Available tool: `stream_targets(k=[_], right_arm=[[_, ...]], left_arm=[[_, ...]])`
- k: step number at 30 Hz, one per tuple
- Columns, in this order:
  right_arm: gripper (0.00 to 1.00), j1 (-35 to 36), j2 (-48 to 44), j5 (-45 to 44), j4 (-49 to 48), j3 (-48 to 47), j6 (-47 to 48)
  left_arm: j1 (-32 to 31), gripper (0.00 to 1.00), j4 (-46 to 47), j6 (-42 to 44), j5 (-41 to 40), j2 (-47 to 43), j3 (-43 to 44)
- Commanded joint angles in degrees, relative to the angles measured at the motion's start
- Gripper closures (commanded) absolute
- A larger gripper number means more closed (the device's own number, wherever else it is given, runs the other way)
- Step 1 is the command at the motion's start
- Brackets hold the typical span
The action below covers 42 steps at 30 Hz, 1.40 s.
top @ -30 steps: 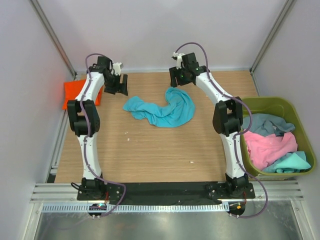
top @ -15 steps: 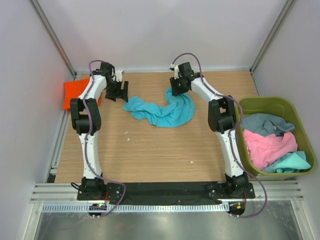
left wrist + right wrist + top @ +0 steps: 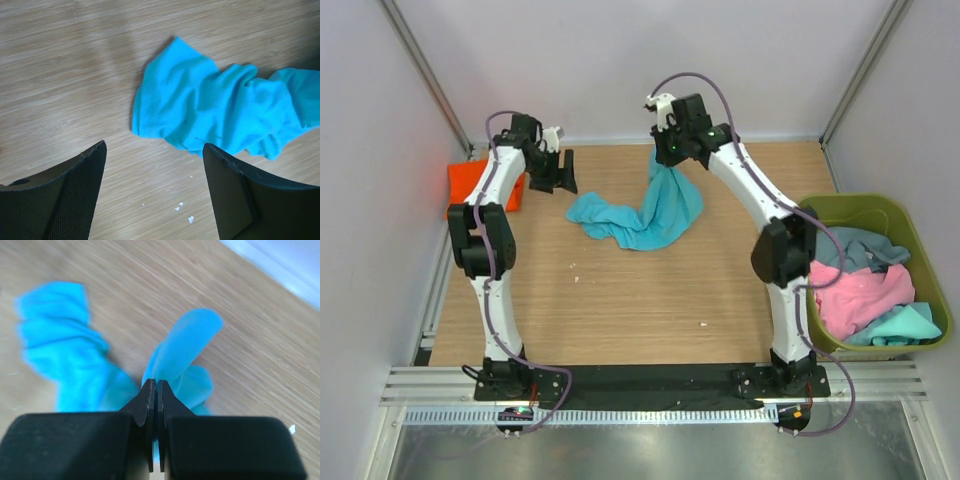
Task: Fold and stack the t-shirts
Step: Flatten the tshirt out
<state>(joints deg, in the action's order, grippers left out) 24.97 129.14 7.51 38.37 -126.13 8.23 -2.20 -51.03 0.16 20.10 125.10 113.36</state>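
R gripper is clamping soft turquoise-blue cloth t-shirt; L gripper is gaping.
Near R: olive-green plastic bin is holding pink cloth shirt, grey-blue cloth shirt, teal cloth shirt. Mid wooden table: tee's bulk is lying crumpled, one end hanging from R jaws pinched tight. Far L: L jaws are hovering apart, empty, nr tee's L end; bright orange cloth shirt is lying at table edge.

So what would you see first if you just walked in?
The bright blue shirt in the middle of the table: the right gripper pinches one end and holds it up. Then the orange shirt at the far left edge, and the green bin on the right with a pink shirt inside.
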Motion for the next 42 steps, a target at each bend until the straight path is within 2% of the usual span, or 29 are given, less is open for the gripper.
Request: stream_targets(k=[1,3,4,5,6,7,8,10,12,15,18,21,24,30,33,37,42], right_arm=[[0.99,3.41,-20.04,4.0,3.98,5.75,-2.06],[0.99,4.47,-29.15,5.4,6.35,12.8,-7.75],[0.99,5.25,-32.25,6.28,6.98,20.75,-10.14],[0.97,5.7,-37.85,8.21,8.81,24.75,-11.38],[0.9,6.22,-40.61,9.44,9.78,28.62,-10.35],[0.67,7.53,-43.07,9.98,10.58,35.79,-9.21],[0.57,7.63,-46.49,10.07,11.54,38.47,-8.5],[0.45,7.37,-47.4,4.82,11.29,41.47,-8.75],[0.44,6.32,-45.22,1.21,8.31,40.7,-9.19],[0.43,2.9,-39.16,2.33,4.18,33.87,-11.13],[0.43,2.45,-31.43,1.37,4.87,26.67,-10.43],[0.44,2.71,-25.18,4.44,5.49,23.22,-11.65],[0.47,6.3,-21.57,6.64,6.89,24.95,-12.8],[0.48,18.5,-21.39,4.45,9.62,28.74,0.0],[0.48,22.47,-21.83,3.13,7.52,30.14,1.52],[0.47,25.65,-19.11,0.67,6.46,28.66,1.0],[0.48,25.74,-14.37,-1.0,6.54,26.03,-0.23]], left_arm=[[0.96,0.22,0.66,-2.97,5.12,-5.04,0.55],[1.49,0.22,0.66,-3.59,6.0,-5.91,0.54],[1.67,0.22,0.66,-4.03,6.35,-6.01,0.55],[1.84,0.22,0.66,-4.12,6.53,-6.35,0.46],[2.02,0.22,0.49,-4.21,6.62,-6.53,0.54],[1.93,0.22,0.49,-4.21,6.53,-6.62,0.46],[2.02,0.22,0.57,-4.12,6.27,-6.62,0.54],[1.93,0.21,0.4,-4.21,6.09,-6.27,0.89],[1.93,0.21,-0.12,-4.56,7.06,-5.14,2.2],[1.93,0.2,0.05,-5.61,8.2,-4.34,2.48],[1.58,0.21,-0.56,-3.86,7.24,-3.81,2.39],[1.58,0.21,-1.62,-3.07,6.62,-3.46,1.78],[1.58,0.21,-1.8,-2.8,6.18,-4.25,-0.07],[1.93,0.21,-2.85,-1.92,4.51,-6.44,-1.21],[3.67,0.22,-3.55,-1.75,2.67,-7.23,-1.3],[7.19,0.23,-3.38,-3.06,2.75,-9.87,-3.49],[11.24,0.25,-2.86,-3.68,4.69,-13.91,-7.61]])
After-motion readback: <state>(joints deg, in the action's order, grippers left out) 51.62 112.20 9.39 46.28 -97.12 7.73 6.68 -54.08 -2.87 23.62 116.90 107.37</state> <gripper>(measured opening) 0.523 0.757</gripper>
